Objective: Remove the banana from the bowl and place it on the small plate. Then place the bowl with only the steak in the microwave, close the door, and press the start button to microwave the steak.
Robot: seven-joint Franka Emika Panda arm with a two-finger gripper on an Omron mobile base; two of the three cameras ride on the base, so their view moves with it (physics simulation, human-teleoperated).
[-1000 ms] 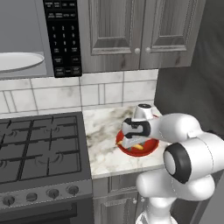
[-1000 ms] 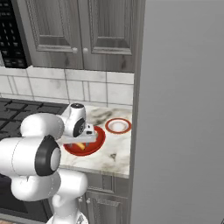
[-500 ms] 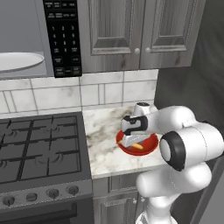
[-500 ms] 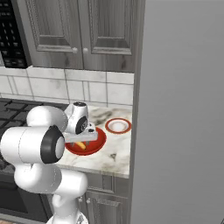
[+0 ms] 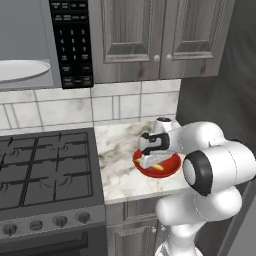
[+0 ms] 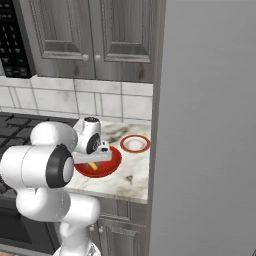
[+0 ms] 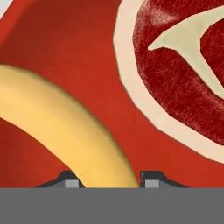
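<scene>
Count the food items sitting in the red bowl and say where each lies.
2. The banana lies across the bowl, its end between the claw fingertips. The steak lies beside it, apart from it. Anything more under the claw would be hidden.

A glossy white arm (image 5: 210, 150) here, built from fat rounded segments like stacked capsules. Each joint is capped by a dark grey disc ringed in black, the biggest facing us on the near elbow (image 6: 61, 170). The wrist ends in a white block with a black band across it. Below it, pale grey flat hardware. Two small dark finger tips (image 7: 149, 178), grey-faced, squared off. Smooth shells all over.
</scene>
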